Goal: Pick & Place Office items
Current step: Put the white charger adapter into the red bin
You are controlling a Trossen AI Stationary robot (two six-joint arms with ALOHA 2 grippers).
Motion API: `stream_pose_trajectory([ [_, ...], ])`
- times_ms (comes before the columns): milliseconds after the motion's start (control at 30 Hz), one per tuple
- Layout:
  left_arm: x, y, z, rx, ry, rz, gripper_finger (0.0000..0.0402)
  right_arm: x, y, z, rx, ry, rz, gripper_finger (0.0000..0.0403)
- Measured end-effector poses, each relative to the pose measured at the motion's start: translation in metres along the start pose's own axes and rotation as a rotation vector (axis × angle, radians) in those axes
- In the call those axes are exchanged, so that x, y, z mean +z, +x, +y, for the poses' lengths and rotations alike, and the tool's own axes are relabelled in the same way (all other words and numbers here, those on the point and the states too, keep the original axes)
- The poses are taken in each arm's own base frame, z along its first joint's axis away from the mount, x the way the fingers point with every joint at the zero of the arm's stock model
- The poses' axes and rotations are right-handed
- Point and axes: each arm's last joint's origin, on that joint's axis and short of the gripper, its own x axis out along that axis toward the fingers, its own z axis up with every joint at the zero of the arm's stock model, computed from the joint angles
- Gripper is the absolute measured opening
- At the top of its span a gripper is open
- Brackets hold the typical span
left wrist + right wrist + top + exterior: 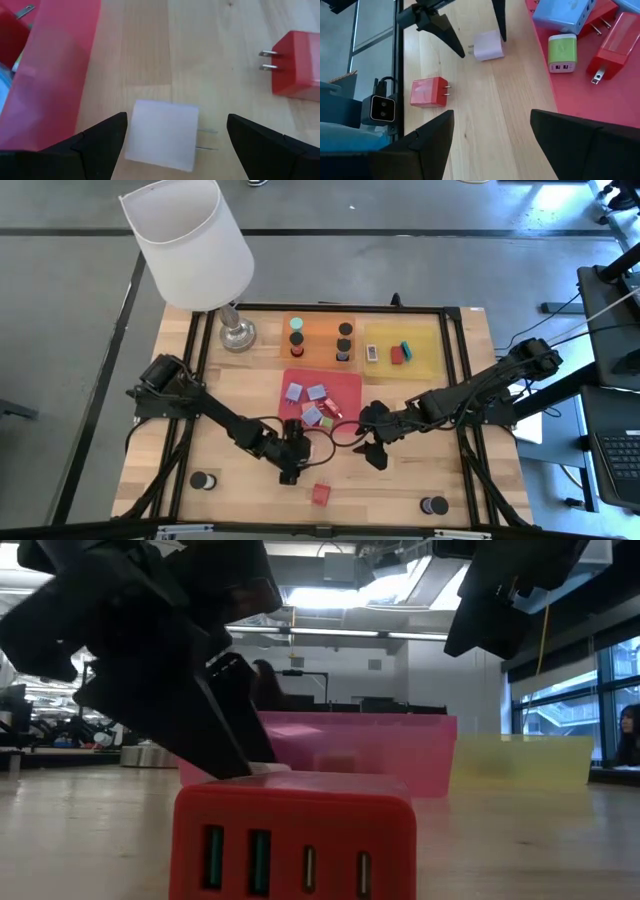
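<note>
A pale pinkish-white charger block (160,135) lies flat on the wooden table just off the red tray's (55,70) near edge, its prongs pointing sideways. My left gripper (177,120) is open and low over it, one finger on each side; one finger stands close beside the block, the other well off it. A red charger block (297,65) lies on the table beyond it, toward the near edge (320,494). My right gripper (492,112) is open and empty, above the table to the right of the tray's near corner (372,448).
The red tray (345,385) holds lavender-blue (570,15), green (562,50) and red (615,45) blocks. Behind it are an orange tray (318,350) with black cylinders and a yellow tray (425,345). A lamp (190,240) stands far left. Two black cylinders (203,480) (434,505) lie near the front.
</note>
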Motion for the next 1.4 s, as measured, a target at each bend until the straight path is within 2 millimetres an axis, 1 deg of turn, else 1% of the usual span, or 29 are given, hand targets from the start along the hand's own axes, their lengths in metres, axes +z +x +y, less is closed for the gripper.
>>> stream_pose_trajectory([
  [133, -0.001, 0.0, 0.002, 0.031, 0.007, -0.007, 0.0336, 0.0, 0.0, 0.0, 0.0, 0.004, 0.0, 0.0265],
  [267, -0.001, -0.001, 0.002, 0.011, 0.006, 0.006, 0.0318, 0.0, 0.0, 0.0, 0.0, 0.004, 0.0, 0.0265],
  [400, -0.001, -0.001, 0.002, 0.002, 0.007, 0.015, 0.0283, 0.0, 0.0, 0.0, 0.0, 0.004, 0.0, 0.0265],
  [600, -0.001, -0.001, 0.002, 0.001, 0.0, 0.014, 0.0216, 0.0, 0.0, 0.0, 0.0, 0.003, 0.0, 0.0265],
  [700, 0.004, -0.001, -0.001, -0.007, -0.013, 0.005, 0.019, 0.0, 0.0, 0.0, 0.0, 0.003, 0.0, 0.0265],
  [800, 0.013, -0.003, -0.005, -0.038, -0.028, -0.006, 0.019, 0.0, 0.0, 0.0, 0.0, 0.003, 0.0, 0.0265],
  [900, 0.026, -0.007, -0.009, -0.055, -0.035, -0.045, 0.019, 0.0, 0.0, 0.0, 0.0, 0.003, 0.0, 0.0265],
  [1033, 0.042, -0.012, -0.014, -0.062, 0.0, -0.087, 0.0191, 0.0, 0.0, 0.0, 0.002, 0.003, 0.001, 0.0265],
  [1200, 0.056, -0.02, -0.012, 0.032, 0.053, -0.045, 0.0195, 0.0, 0.0, 0.0, 0.006, 0.003, 0.005, 0.0265],
  [1300, 0.068, -0.027, -0.007, 0.12, 0.023, -0.034, 0.0192, 0.0, 0.0, 0.0, 0.006, 0.003, 0.005, 0.0265],
  [1400, 0.082, -0.034, 0.003, 0.201, -0.028, -0.014, 0.0193, 0.0, 0.0, 0.0, 0.006, 0.002, 0.005, 0.0265],
])
